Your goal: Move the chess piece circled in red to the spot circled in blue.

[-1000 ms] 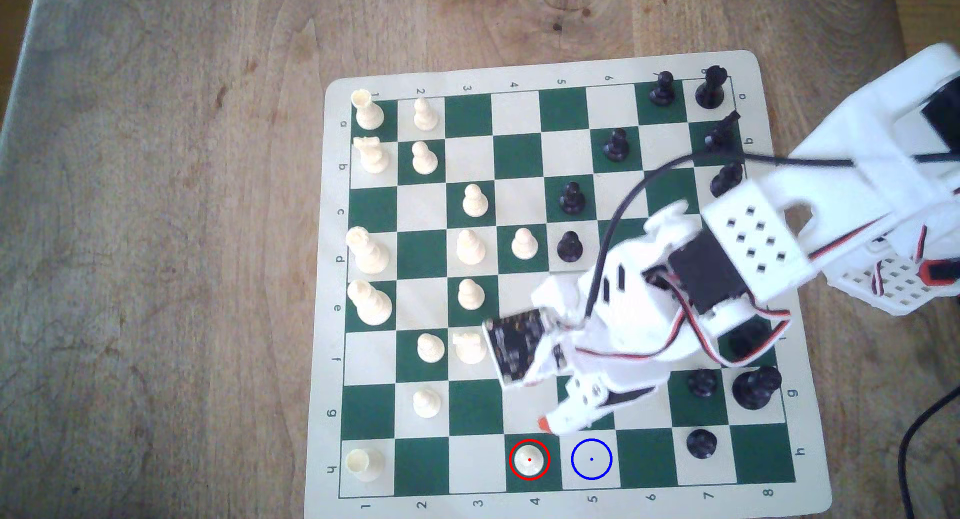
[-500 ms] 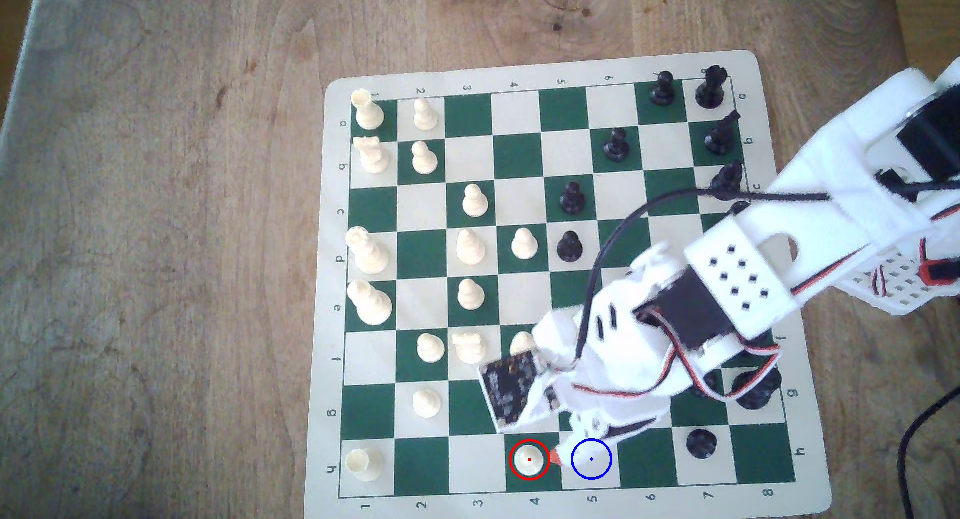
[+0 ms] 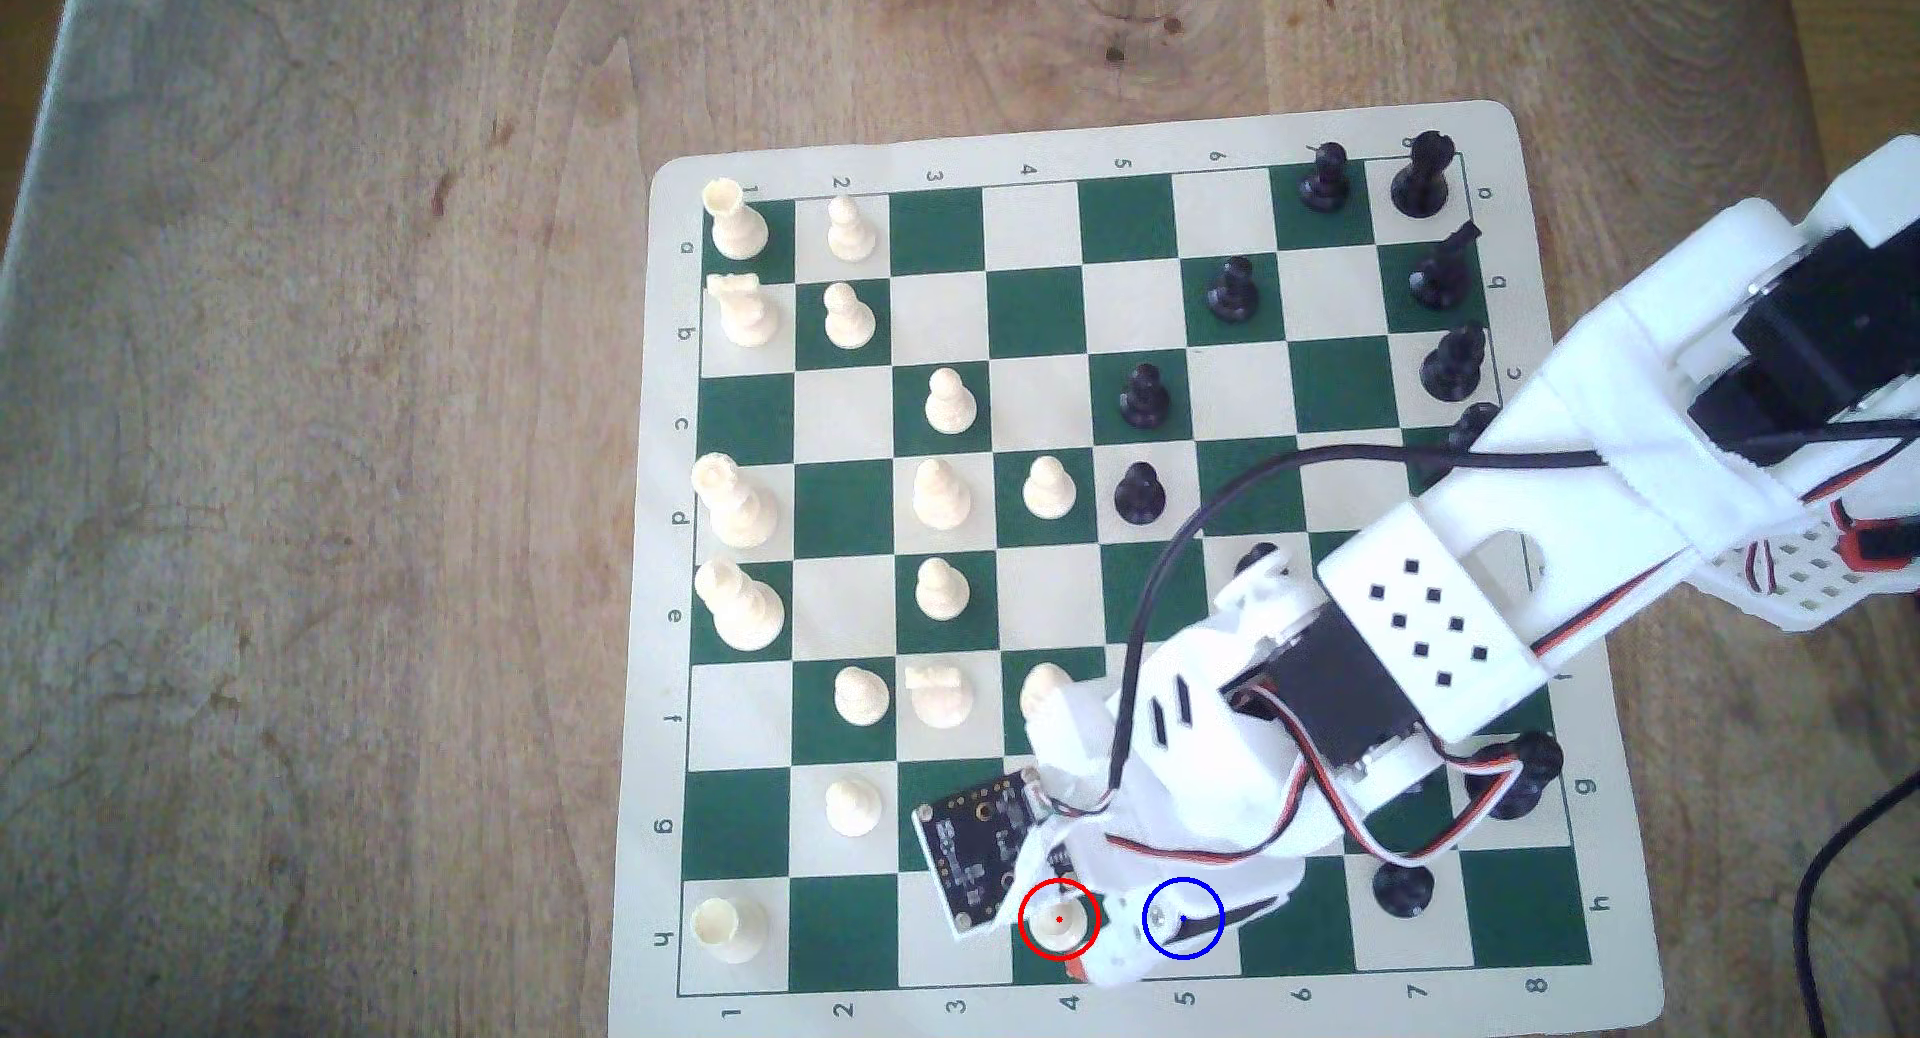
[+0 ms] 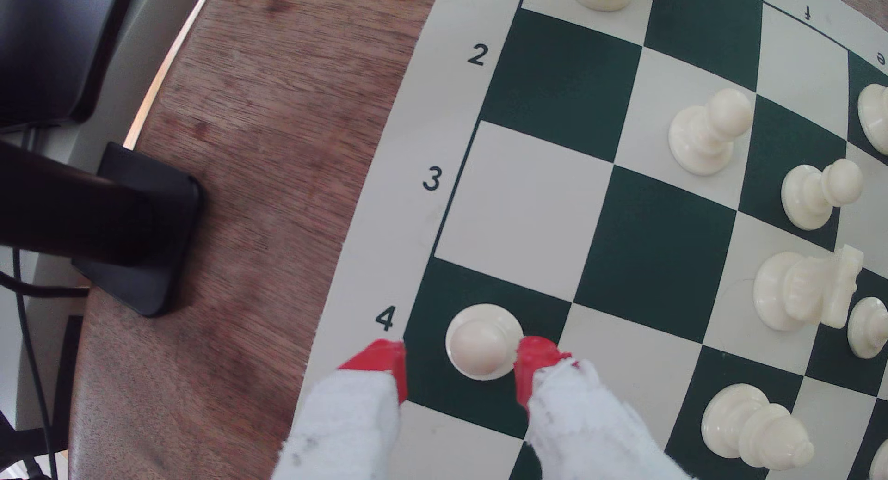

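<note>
Pawn [image 3: 1059, 919], cream plastic with round knob and round base, upright on the dark green square by the numeral 4 at the board's [image 3: 1081, 135] near edge, ringed in red in the exterior view; claw [image 4: 461, 364] open, its two red-tipped fingers [image 4: 384, 362] straddling the pawn, one tip just beside the knob, contact not clear, the other apart from it with a gap; nothing gripped. Spot [image 3: 1195, 939], the cream square ringed in blue just to the exterior view's right of the pawn, largely covered by the white arm [image 3: 1434, 602]; arm also hides several squares and part of the black pieces [image 3: 1403, 887] near it. Finger bodies white and fuzzy-edged in the wrist view, cut off by the frame. Board a flat mat of green and cream squares on a wooden surface [image 3: 312, 477] with visible grain; cream pieces [image 4: 706, 129] smooth and glossy.
</note>
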Controlling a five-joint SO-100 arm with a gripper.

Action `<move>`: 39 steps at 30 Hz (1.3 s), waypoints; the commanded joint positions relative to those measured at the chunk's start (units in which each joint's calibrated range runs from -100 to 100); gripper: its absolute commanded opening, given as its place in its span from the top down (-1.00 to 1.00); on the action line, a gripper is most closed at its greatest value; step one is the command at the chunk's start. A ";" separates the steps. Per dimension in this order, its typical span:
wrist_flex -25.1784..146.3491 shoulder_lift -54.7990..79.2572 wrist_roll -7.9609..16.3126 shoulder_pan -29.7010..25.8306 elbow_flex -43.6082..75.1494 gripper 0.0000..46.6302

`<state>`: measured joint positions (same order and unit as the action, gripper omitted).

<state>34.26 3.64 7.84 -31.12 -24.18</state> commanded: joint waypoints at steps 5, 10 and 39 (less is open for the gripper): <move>-0.85 2.04 0.20 -0.13 7.13 0.51; -1.09 3.83 0.20 0.34 8.76 0.54; -0.27 -11.37 0.20 -0.99 -1.75 0.99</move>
<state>34.26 3.14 8.38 -30.90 -23.63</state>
